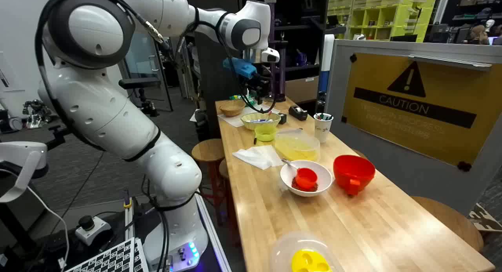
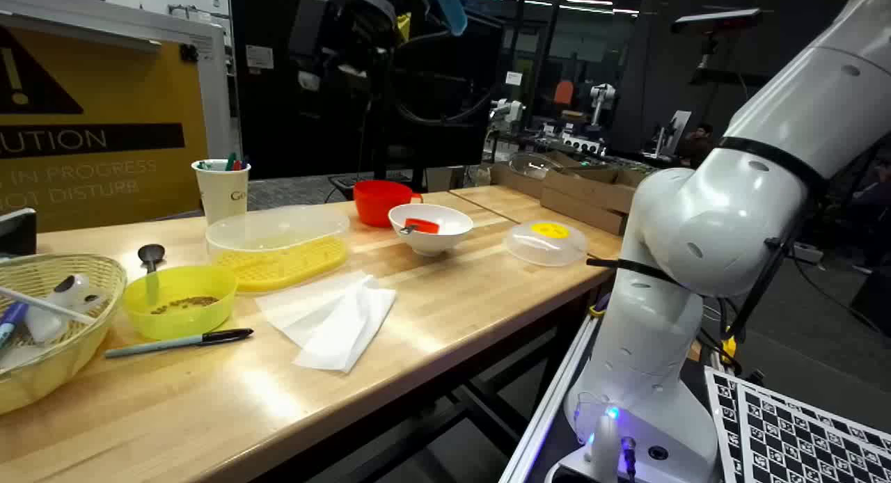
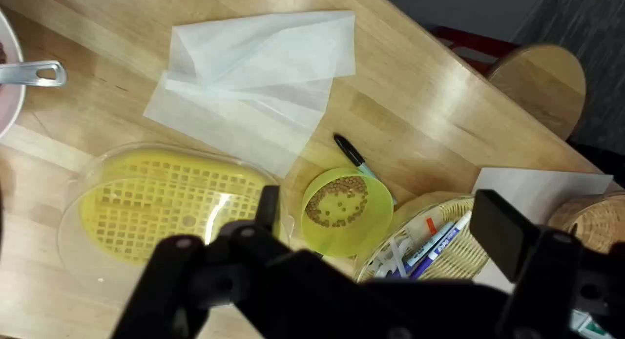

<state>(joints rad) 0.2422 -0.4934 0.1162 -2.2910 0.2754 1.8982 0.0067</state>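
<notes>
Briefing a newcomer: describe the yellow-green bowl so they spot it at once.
Start at the wooden table and find the wicker basket holding markers. The small round bowl stands beside it. Unlike the basket, it is see-through yellow-green with small brown pellets inside.

In an exterior view, the camera looks downward along the table [image 1: 259, 203], from near the clear dome [image 1: 308, 260], and has the arm [image 1: 172, 176] on its left. In an exterior view with the wicker basket [image 2: 59, 368] close before the lens, the camera faces roughly the opposite way. The wrist view looks almost straight down and shares the yellow-green bowl [image 3: 344, 239] with both exterior views.
</notes>
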